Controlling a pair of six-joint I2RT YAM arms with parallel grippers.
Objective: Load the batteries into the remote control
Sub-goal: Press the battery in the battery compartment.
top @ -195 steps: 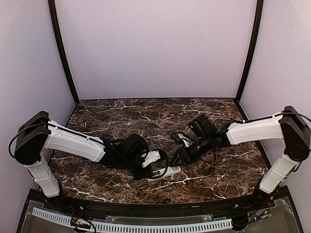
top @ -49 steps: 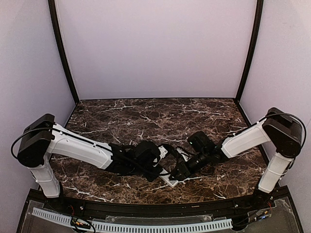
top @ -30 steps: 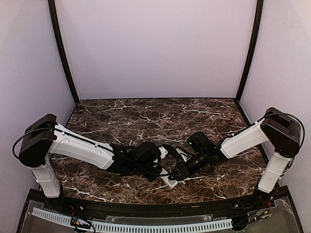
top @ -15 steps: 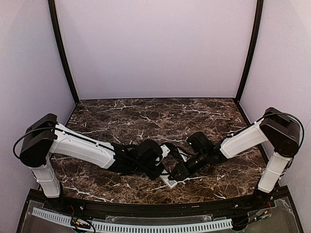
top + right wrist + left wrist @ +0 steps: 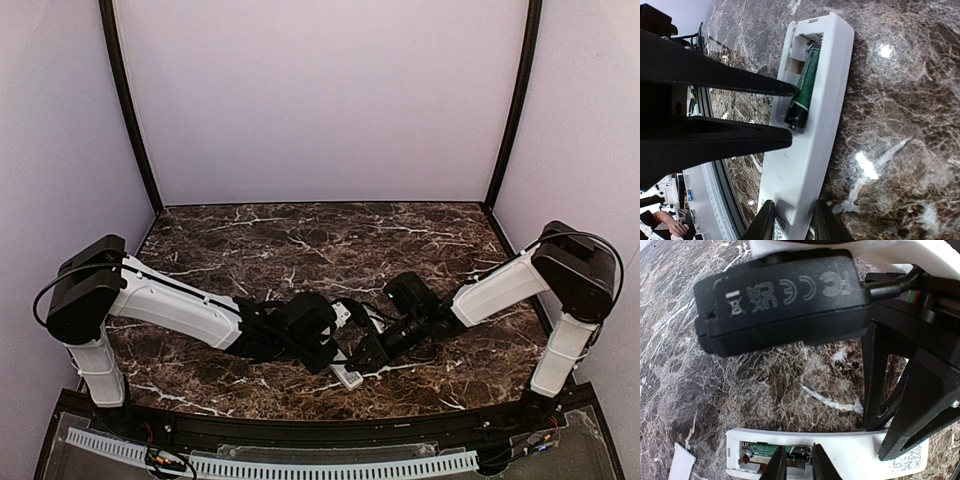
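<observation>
- The remote control (image 5: 347, 377) lies flat, back side up, on the dark marble table (image 5: 250, 240). It is close to the table's near edge and about midway across it.
- At one end of the remote control, the battery compartment (image 5: 802, 42) is uncovered. A square printed code label (image 5: 910, 460) sits at the opposite end.
- One green battery (image 5: 804, 85) with a dark end lies lengthwise in the compartment, dark end toward the remote control's middle. Whether it is fully seated cannot be told.
- The left gripper (image 5: 790, 112) reaches across the remote control at the compartment.
  - Its fingers are narrowly apart. One tip touches the battery's green side; the other is just off the dark end.
  - Whether they pinch the battery cannot be told.
- The right gripper (image 5: 794, 212) is at the remote control's label end. One finger is over the back, the other beside one long edge.
- A small white flat piece (image 5: 682, 467) lies on the table just beyond the compartment end of the remote control, apart from it.
- The black camera housing (image 5: 780, 295) on the right wrist hangs above the remote control.
</observation>
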